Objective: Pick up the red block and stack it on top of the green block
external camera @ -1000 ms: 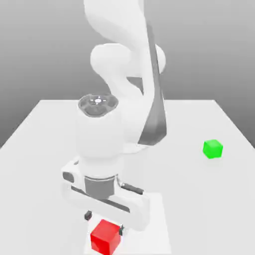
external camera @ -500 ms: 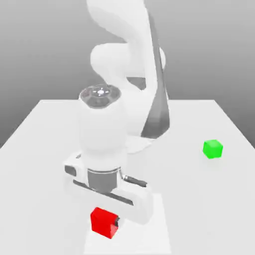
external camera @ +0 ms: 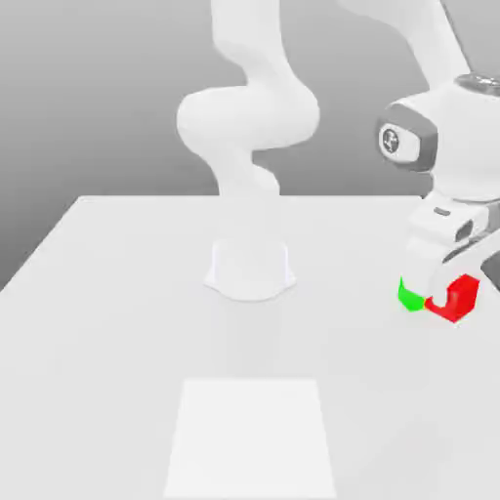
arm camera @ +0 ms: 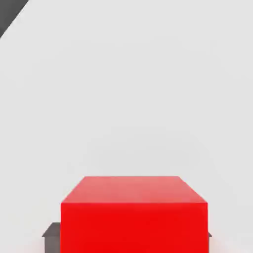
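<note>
- Now, nearest the hand camera, the small bright red cube with smooth faces [arm camera: 133, 212] sits clamped between the two-finger gripper [external camera: 451, 296] and is carried clear of the white table [external camera: 127, 322].
- Just beyond it in the exterior view, the small bright green cube [external camera: 409, 296] rests on the table, peeking out on the exterior view's left of the red cube.
- Judging from this, the red cube needs centring over the green one before lowering; their depth offset cannot be told.
</note>
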Tool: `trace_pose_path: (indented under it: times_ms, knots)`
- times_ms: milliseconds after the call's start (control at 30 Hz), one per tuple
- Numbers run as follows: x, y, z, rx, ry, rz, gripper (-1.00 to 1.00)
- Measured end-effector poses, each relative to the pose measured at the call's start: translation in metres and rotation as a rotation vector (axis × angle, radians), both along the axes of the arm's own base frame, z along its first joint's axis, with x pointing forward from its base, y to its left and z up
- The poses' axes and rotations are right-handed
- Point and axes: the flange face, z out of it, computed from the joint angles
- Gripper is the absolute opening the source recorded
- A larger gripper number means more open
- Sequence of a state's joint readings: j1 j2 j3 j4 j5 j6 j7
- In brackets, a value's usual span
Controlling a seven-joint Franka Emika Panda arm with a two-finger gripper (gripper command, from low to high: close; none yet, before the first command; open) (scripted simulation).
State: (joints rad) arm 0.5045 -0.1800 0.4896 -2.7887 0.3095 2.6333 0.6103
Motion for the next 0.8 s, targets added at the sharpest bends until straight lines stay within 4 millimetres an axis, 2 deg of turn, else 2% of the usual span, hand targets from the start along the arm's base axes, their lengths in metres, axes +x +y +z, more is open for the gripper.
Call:
trace_pose_path:
  times_ms: [100, 200, 233, 267, 533, 800]
  knots:
    - [-0.061, 0.014, -0.002, -0.012, -0.016, 0.227, -1.00]
    - [-0.118, 0.015, -0.007, -0.030, -0.038, 0.449, -1.00]
    - [-0.135, 0.013, -0.009, -0.037, -0.047, 0.517, -1.00]
    - [-0.141, 0.012, -0.013, -0.048, -0.055, 0.548, -1.00]
    - [-0.138, 0.010, -0.048, -0.110, -0.094, 0.571, -1.00]
    - [-0.144, 0.010, -0.077, -0.058, -0.065, 0.573, -1.00]
